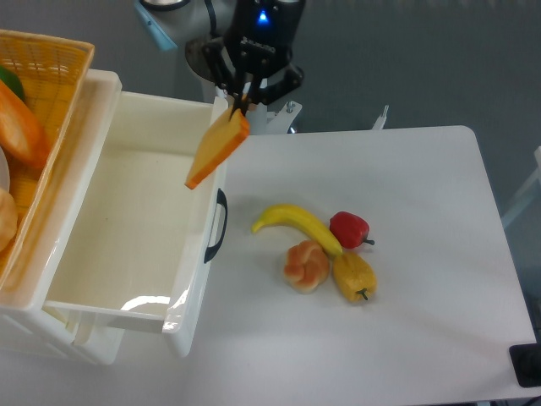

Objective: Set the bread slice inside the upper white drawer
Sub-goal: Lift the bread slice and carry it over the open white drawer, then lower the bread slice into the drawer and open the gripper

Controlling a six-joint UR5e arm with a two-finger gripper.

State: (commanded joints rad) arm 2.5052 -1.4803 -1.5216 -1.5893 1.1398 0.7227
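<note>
Above the front wall of the upper white drawer [127, 245], gripper [243, 105] pinched the bread slice [217, 149] by its top corner, slice hung tilted, banana [297, 227] lay on table [423, 254].

Toy foods on a white table, with a woven basket at the upper left.

A curved yellow plastic banana [297, 223] lies on the white tabletop [423, 211], its right end touching a glossy red pepper [349, 228]. Just below the banana sits a round knotted orange bun [305, 265], and beside that a yellow pepper with a dark stem [354, 277]. The woven yellow basket [51, 76] holds an orange item, with a sliver of something green at its edge.
</note>
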